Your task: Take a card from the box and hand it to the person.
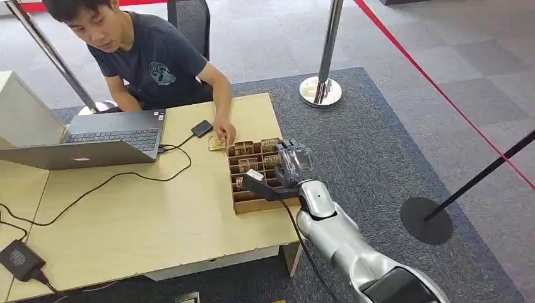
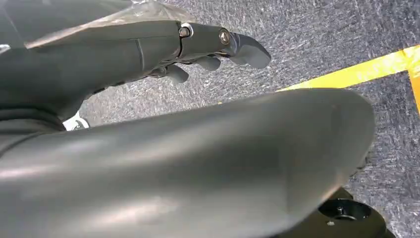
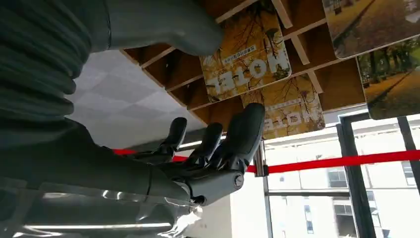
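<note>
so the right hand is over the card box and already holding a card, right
Not quite. The right hand is over the box, but it holds no card: the right wrist view shows its fingers apart, short of the cards.

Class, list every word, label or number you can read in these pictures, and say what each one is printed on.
"HOTEL": on the yellow card in the box, seen upside down in the right wrist view.
"HOTEL", partly hidden by fingers: on the card behind it.
Small print on both cards: too small to read.
Shirt emblem: unreadable.

The right hand (image 1: 294,161) covers the box's (image 1: 243,203) three o'clock side, and the cards' (image 1: 246,165) print is too small to read.
</note>
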### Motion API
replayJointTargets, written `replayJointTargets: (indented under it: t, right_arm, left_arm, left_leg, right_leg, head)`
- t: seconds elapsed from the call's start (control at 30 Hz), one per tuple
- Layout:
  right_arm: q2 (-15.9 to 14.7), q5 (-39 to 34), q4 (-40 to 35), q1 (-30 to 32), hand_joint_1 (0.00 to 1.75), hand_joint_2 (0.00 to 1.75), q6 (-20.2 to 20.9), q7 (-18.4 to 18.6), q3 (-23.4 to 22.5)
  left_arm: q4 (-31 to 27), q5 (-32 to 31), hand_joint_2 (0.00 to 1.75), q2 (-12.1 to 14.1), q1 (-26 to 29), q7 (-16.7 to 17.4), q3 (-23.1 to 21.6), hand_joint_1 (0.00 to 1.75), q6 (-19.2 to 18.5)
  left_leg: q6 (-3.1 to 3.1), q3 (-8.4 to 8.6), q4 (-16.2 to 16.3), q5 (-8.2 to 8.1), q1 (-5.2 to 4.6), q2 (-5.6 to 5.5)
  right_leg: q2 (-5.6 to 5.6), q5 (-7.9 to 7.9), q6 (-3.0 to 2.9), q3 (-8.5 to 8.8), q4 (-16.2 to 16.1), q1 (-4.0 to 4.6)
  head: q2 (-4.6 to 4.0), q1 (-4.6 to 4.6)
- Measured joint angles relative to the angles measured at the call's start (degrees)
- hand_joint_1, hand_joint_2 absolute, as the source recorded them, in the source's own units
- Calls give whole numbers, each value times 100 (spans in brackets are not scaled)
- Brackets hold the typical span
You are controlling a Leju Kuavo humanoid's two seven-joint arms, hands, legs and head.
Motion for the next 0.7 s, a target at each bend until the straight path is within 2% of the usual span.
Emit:
replayJointTargets:
  t: [0.3, 0.7]
  right_arm:
    - [11, -4, 92, -52, 73, 175, 24, 15, -7]
    - [22, -15, 221, -148, 82, 175, 103, 81, -20]
  left_arm:
    - [0, -4, 0, 0, -1, 0, 0, 0, 0]
    - [0, -22, 0, 0, 0, 0, 0, 0, 0]
  left_leg:
    - [1, 0, 0, 1, 0, 1]
    - [3, 0, 0, 6, 0, 0]
  right_leg:
    - [0, 2, -2, 0, 0, 0]
    - [0, 5, 0, 0, 0, 0]
  head:
    - [0, -2]
    - [0, -2]
